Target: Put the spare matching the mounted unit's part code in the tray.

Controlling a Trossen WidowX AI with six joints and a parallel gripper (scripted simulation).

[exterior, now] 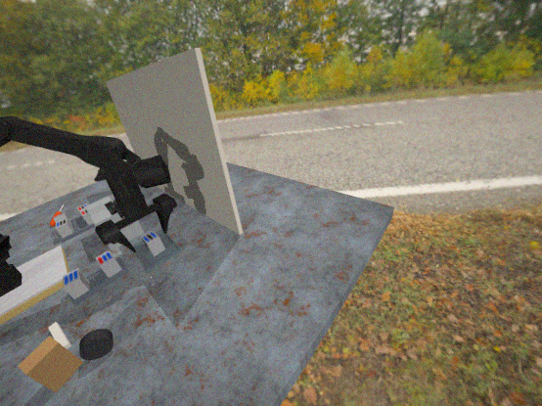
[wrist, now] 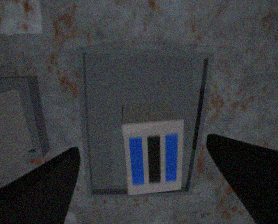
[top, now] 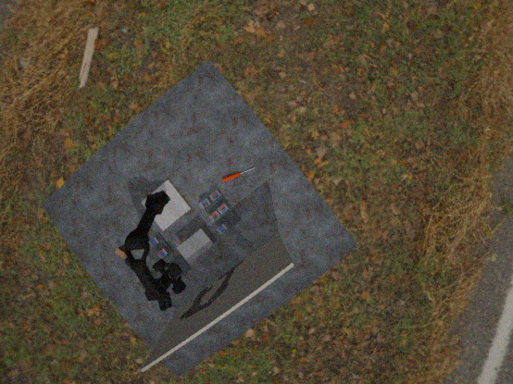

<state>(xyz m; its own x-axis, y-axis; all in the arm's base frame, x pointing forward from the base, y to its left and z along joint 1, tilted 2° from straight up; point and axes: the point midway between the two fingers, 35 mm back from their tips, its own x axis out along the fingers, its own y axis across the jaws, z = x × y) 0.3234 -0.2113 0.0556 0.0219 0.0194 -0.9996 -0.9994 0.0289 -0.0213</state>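
Observation:
A light grey spare (wrist: 154, 160) (exterior: 156, 247) with a blue, black and blue code stands in the shallow grey tray (wrist: 105, 100), near its front rim in the wrist view. My gripper (wrist: 145, 147) (exterior: 150, 242) is open, with one finger on each side of the spare and a gap to both. Other spares stand outside the tray: one with a red, blue and blue code (exterior: 110, 266), one with an all-blue code (exterior: 77, 287), and several more (top: 215, 195) beyond the light grey plate (top: 194, 246). I cannot make out the mounted unit or its back. In the top view the arm hides the tray.
A tall grey panel (exterior: 166, 104) stands close beside the arm. A white slab (exterior: 39, 271) (top: 178, 209) lies near the arm's base. An orange screwdriver (top: 231, 177) lies beyond the spares. A brown box (exterior: 51, 365), a white block (exterior: 59, 335) and a black round object (exterior: 96, 344) are near the table's edge.

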